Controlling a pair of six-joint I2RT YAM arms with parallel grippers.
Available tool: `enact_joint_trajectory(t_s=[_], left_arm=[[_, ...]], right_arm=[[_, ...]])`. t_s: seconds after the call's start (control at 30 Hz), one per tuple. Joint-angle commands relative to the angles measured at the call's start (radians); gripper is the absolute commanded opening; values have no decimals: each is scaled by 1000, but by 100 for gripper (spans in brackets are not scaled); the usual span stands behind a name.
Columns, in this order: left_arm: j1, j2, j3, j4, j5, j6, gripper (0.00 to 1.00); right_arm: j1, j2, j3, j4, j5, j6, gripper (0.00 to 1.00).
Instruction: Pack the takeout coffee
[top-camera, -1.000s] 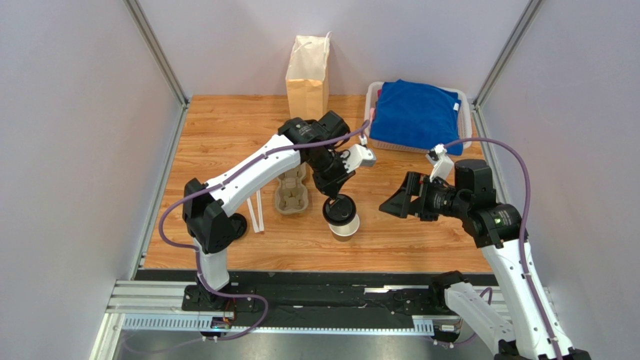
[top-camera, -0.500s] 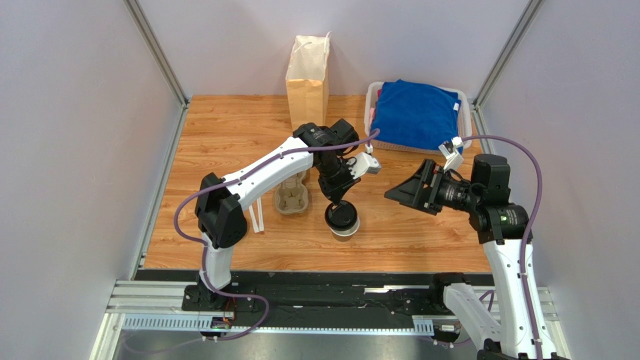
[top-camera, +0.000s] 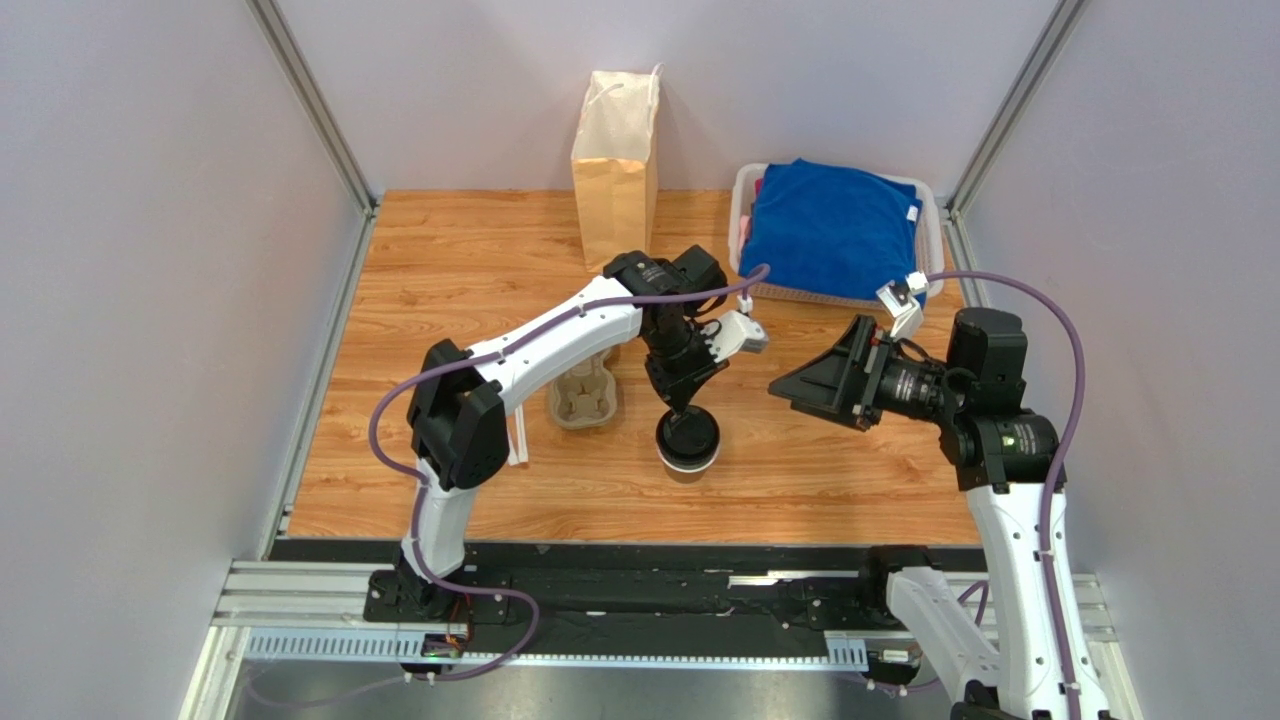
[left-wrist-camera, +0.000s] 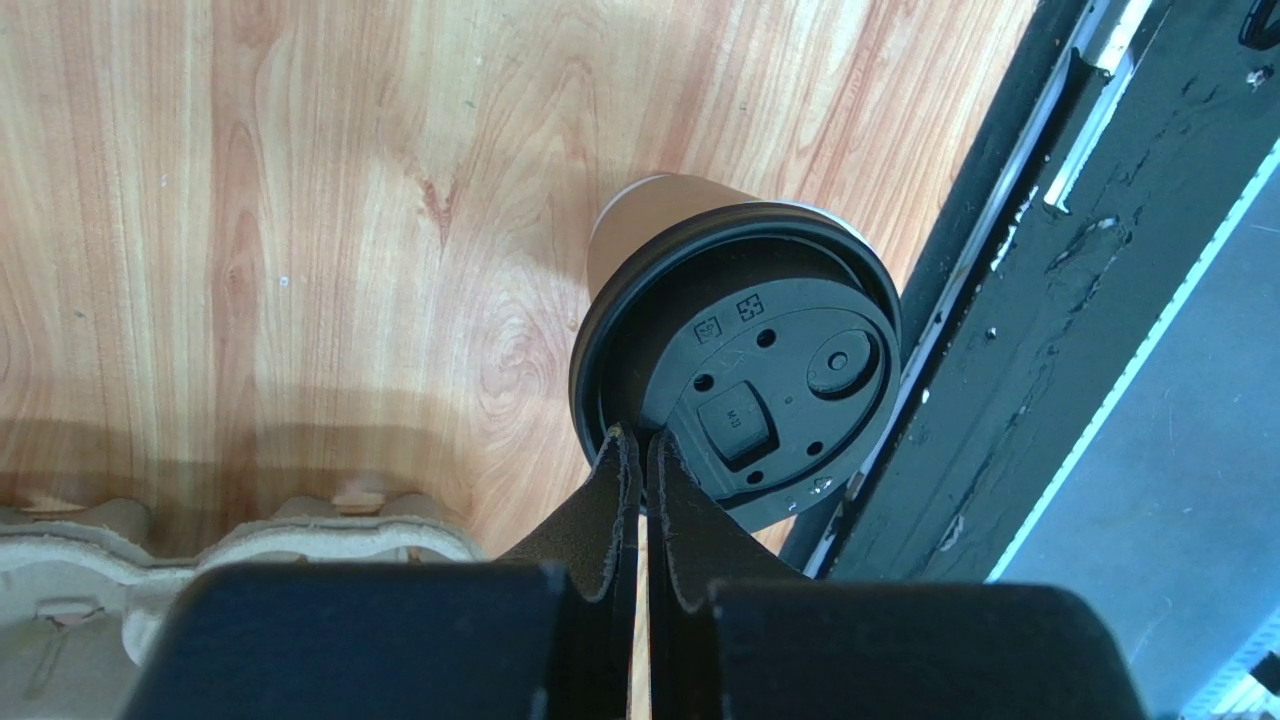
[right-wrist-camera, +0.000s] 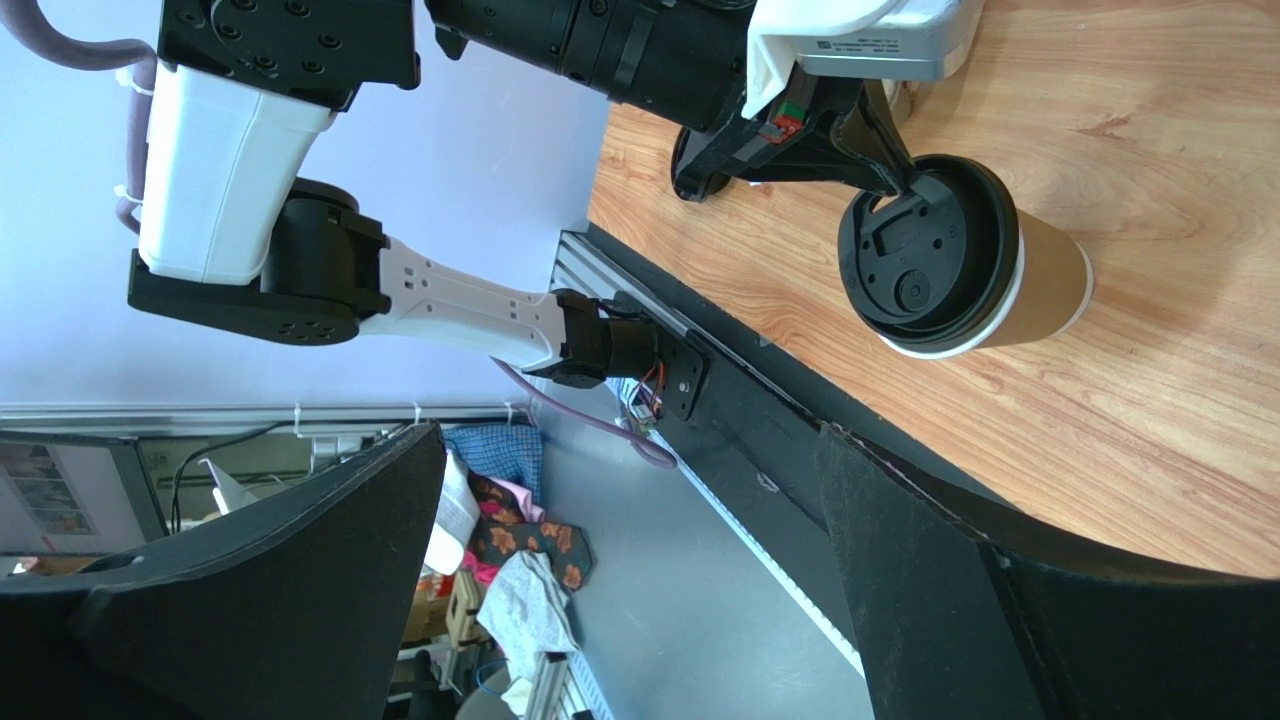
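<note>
The takeout coffee (top-camera: 688, 440), a brown paper cup with a black lid (left-wrist-camera: 744, 383), stands upright on the wooden table near its front edge. My left gripper (top-camera: 679, 408) points down over it and is shut. Its fingertips (left-wrist-camera: 642, 438) touch the far rim of the lid, and the lid's edge is held between them. My right gripper (top-camera: 804, 387) hangs in the air to the right of the cup, open wide and facing it. In the right wrist view the cup (right-wrist-camera: 962, 263) lies well beyond the open gripper (right-wrist-camera: 624, 450), whose fingers are empty.
A cardboard cup carrier (top-camera: 583, 393) lies just left of the cup, with white sticks (top-camera: 516, 428) beside it. A brown paper bag (top-camera: 616, 150) stands at the back. A white basket (top-camera: 739, 210) with a blue cloth (top-camera: 831, 225) sits back right.
My left gripper has brought the lid down and slightly right onto the cup. The right arm rose a little, then held still, staying open.
</note>
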Motion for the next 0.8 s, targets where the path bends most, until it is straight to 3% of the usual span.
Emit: enact_joint_trajectory(t_s=[0.0, 0.77], left_arm=[[-7, 3, 19, 25, -5, -11, 0], [-12, -22, -16, 36, 18, -27, 2]], right_arm=[[-4, -11, 15, 24, -34, 10, 100], [-4, -11, 1, -11, -39, -36, 100]])
